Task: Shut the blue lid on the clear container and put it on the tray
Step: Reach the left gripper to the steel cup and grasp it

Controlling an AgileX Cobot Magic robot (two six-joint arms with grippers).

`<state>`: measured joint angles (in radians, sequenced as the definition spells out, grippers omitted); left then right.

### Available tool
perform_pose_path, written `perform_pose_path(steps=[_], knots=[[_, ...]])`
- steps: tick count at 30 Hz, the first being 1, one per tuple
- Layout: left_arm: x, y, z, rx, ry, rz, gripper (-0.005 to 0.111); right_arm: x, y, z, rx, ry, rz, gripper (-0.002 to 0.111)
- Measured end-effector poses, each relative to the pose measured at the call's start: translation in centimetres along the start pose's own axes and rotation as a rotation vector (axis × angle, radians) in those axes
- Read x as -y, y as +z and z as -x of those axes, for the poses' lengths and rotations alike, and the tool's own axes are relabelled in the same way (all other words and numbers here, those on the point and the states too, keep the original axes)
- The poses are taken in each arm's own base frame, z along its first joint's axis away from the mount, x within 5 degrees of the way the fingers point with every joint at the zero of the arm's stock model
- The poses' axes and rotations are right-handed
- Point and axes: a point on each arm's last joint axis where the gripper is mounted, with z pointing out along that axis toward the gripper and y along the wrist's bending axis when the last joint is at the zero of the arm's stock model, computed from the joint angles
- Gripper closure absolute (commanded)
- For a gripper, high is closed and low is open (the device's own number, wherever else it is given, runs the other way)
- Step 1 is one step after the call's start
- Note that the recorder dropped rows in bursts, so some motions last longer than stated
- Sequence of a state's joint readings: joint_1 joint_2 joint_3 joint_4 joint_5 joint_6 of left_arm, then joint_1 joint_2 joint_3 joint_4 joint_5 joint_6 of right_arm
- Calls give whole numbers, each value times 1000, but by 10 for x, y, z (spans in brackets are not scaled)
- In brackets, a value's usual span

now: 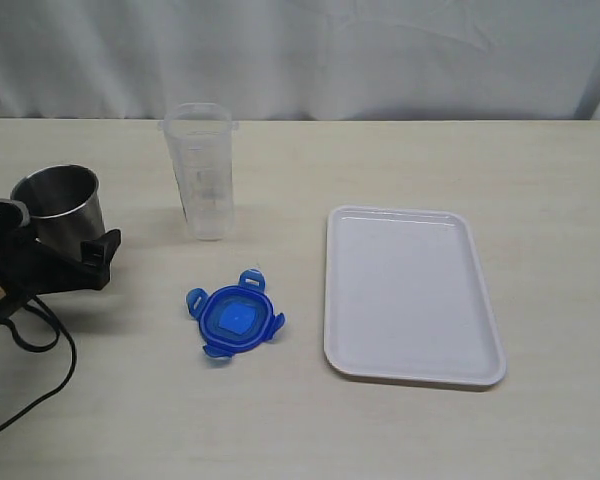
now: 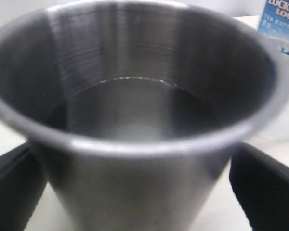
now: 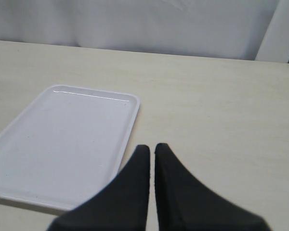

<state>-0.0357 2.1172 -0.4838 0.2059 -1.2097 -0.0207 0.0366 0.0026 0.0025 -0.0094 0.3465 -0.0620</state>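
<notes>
Well apart: blue lid point(image 1: 235, 318), left fingers point(image 1: 99, 257)

Bare worktop point(image 1: 130, 400) is noted on all sides of the roundish blue plastic lid point(image 1: 236, 316); access from above is unobstructed. The tall clear plastic container point(image 1: 201, 175) is set apart behind it. The gap of the left gripper point(image 2: 144, 202) is filled by a grey steel cup point(image 2: 135, 96). The white rectangular plastic tray point(image 1: 410, 300) is unoccupied.

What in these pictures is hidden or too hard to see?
Clear container markings: too faint and small, exterior view.
Blue lid: top detail too small there.
Left gripper: steel cup fills the left wrist view; contact unclear.
Right gripper: outside the exterior view.
</notes>
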Motion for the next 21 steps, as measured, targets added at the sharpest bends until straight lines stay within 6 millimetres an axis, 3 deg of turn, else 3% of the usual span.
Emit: perform_pose_path(steps=[21], knots=[[-4,19,8,53,10,3,2,0,0,0,0,0,0,104]])
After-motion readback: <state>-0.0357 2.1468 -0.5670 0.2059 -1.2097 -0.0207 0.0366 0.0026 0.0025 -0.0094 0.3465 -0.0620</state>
